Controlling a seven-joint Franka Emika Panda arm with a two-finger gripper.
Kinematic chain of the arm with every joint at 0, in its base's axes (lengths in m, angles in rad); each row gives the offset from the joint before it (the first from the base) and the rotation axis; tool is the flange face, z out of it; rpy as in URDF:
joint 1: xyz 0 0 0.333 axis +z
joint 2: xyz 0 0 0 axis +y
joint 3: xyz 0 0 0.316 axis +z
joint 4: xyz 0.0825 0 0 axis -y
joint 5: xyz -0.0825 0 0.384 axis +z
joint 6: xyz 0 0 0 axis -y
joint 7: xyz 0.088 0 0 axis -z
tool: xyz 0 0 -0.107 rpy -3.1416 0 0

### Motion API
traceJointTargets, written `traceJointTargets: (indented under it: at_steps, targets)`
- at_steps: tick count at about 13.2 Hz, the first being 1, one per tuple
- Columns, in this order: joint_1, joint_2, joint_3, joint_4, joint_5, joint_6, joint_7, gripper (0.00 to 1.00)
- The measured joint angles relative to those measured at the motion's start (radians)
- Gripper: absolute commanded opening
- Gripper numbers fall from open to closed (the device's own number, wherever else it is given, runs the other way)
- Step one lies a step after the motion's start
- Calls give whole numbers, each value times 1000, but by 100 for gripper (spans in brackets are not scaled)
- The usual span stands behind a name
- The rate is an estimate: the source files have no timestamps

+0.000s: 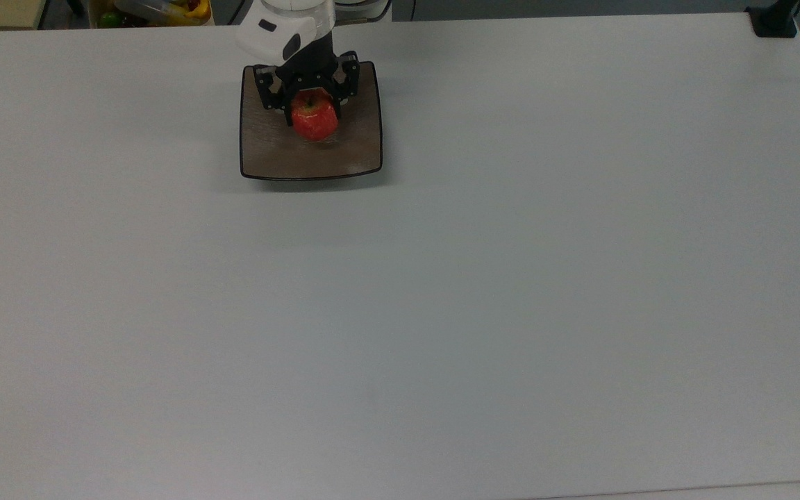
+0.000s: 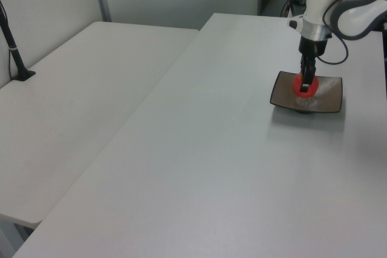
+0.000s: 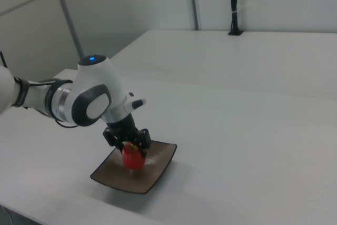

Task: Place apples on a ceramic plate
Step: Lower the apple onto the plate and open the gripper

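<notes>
Nearest in the top view lies a broad bare stretch of pale grey worktop, and the same wide blank surface takes up the near part of the left view.

Beyond it, toward the far edge of the top view and a little to the top view's left of centre, sits the ceramic plate, square, taupe-brown with a thin black rim. In the left view the ceramic plate stands at the left view's right side; in the right view the ceramic plate lies low and left of centre, one upturned corner pointing toward the camera.

Over the plate's middle is the apple, red with a yellowish patch at the stem. It shows as a red disc in the left view and as a red ball just above the plate's surface in the right view. Whether it touches the plate cannot be told.

The gripper comes straight down on it, jaws pinching the apple from either side; the black fingers flank the fruit.

Farther back the white arm curves away, and a second pale table stands at the left view's left.
</notes>
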Motion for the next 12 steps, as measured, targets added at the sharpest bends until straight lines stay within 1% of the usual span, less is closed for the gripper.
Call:
traceJointTargets:
  at_steps: [1,2,3,4,5,10,12]
  targets:
    - [1,7,0,-22,0,44,-1,11]
    - [2,15,0,-40,0,84,-1,18]
    - [3,20,0,-49,-2,110,-1,34]
    - [3,20,0,-51,-2,114,-2,81]
    - [3,20,0,-51,-3,114,-2,100]
    - [4,34,0,-56,-3,114,-4,100]
    - [4,31,0,-30,-3,78,-4,100]
